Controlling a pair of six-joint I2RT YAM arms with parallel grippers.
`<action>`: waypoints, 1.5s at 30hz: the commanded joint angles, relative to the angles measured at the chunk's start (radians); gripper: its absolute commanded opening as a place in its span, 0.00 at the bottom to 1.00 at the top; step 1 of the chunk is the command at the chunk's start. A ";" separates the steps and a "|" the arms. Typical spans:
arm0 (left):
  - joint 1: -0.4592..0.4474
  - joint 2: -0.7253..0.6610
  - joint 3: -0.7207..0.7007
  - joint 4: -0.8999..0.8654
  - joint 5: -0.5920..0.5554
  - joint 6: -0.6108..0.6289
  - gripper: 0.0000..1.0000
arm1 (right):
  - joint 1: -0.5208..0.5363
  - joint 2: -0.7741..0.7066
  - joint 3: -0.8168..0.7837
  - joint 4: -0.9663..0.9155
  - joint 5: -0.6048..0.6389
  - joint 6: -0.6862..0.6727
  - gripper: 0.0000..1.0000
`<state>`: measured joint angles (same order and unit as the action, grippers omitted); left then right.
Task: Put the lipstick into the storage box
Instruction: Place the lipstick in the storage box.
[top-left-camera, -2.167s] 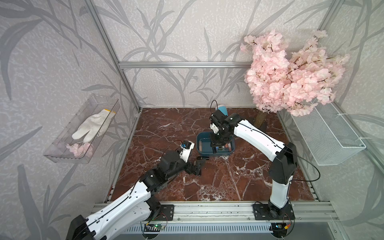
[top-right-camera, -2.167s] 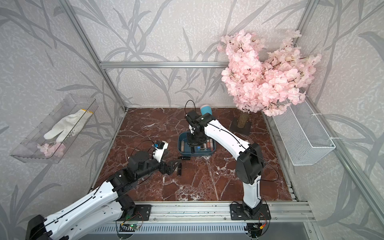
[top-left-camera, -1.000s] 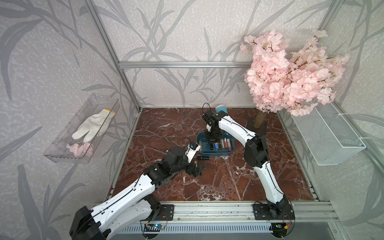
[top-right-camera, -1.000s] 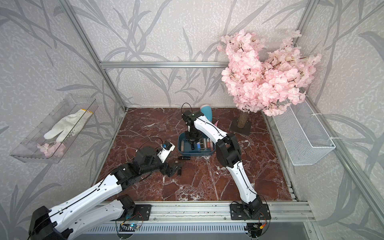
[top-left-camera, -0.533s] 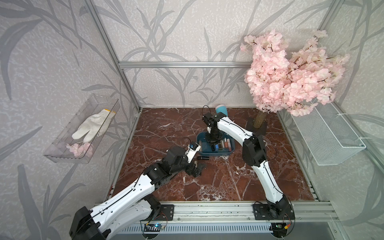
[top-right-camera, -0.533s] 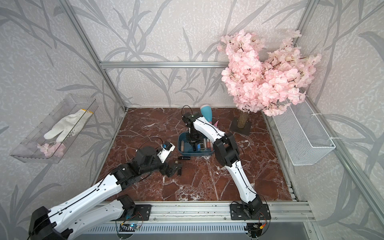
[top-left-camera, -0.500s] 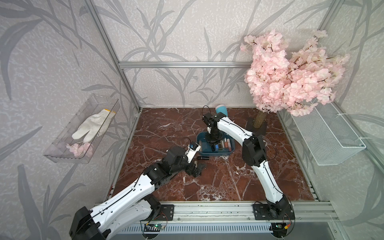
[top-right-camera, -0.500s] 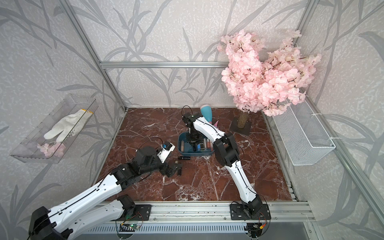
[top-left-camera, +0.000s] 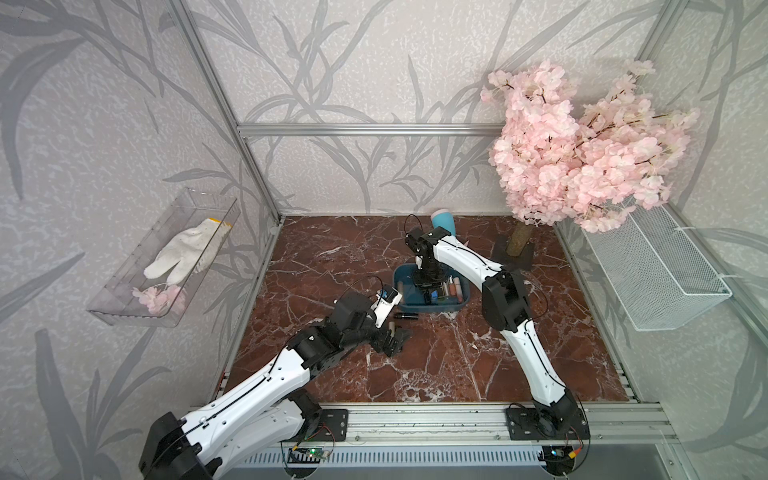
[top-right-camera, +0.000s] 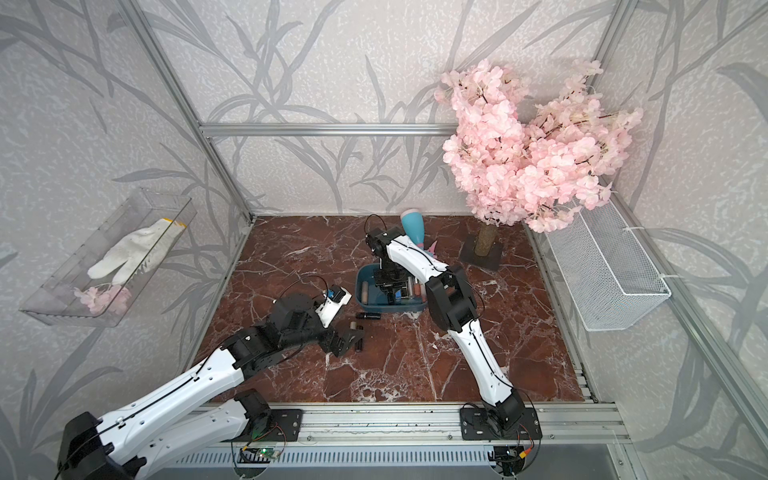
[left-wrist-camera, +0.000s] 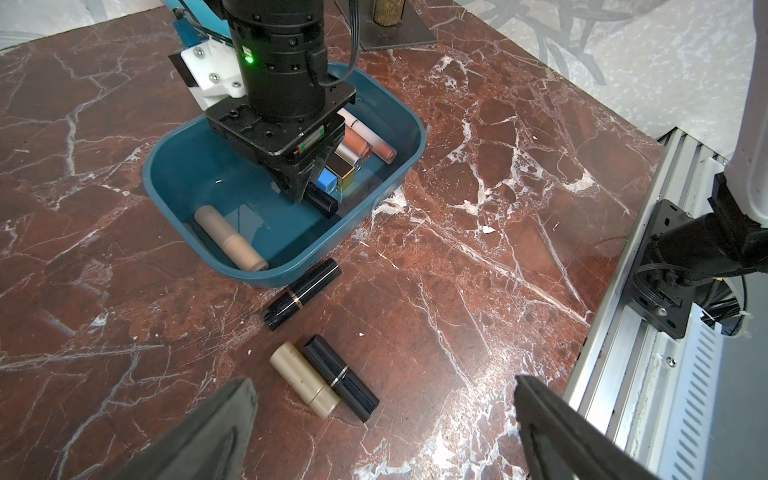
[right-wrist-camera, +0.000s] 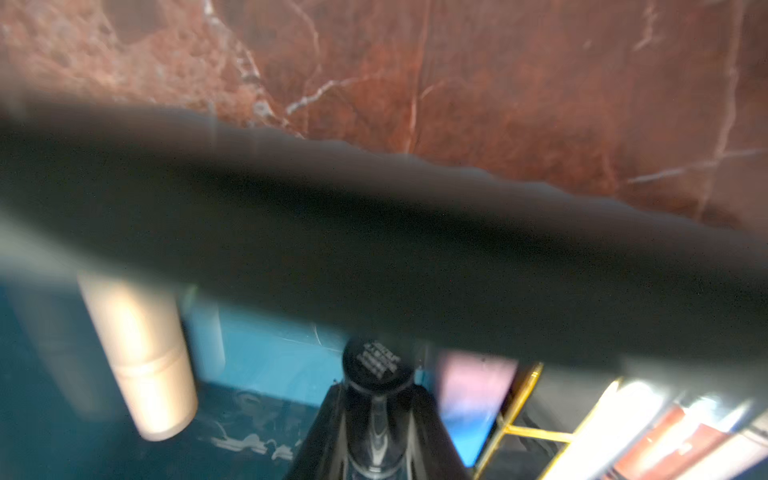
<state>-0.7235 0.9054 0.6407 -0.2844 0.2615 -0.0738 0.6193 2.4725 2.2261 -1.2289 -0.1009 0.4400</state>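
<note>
Inside the storage box (left-wrist-camera: 299, 270), the right gripper (left-wrist-camera: 305, 189) was clamped on a black lipstick (left-wrist-camera: 322, 201), perhaps touching the floor, the left gripper (left-wrist-camera: 384, 390) stood wide open by a gold lipstick (left-wrist-camera: 305, 384) on the table (left-wrist-camera: 498, 249).

Found no word, brand, number or sign legible in any view. Made out raised lettering in a few short rows on the round end cap of the black lipstick (right-wrist-camera: 376, 361), seen close in the right wrist view, yet too blurred to spell out. Noticed a line of tiny dark print along the white tube (left-wrist-camera: 353, 121) lying in the storage box (left-wrist-camera: 174, 178), seen in the left wrist view, too small to read. Could not resolve any print at the scale of both top views.
</note>
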 joint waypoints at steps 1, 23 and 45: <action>0.007 0.006 0.025 -0.011 0.016 0.023 1.00 | -0.010 0.014 0.010 -0.027 0.024 0.003 0.23; 0.007 0.024 0.022 -0.027 0.061 0.017 1.00 | -0.010 -0.012 -0.029 -0.015 0.039 0.007 0.32; 0.007 -0.067 -0.012 0.036 -0.063 -0.075 1.00 | 0.047 -0.325 -0.169 -0.005 0.044 0.036 0.33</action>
<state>-0.7231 0.8738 0.6388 -0.2787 0.2394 -0.1120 0.6342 2.2070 2.0983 -1.2156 -0.0605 0.4603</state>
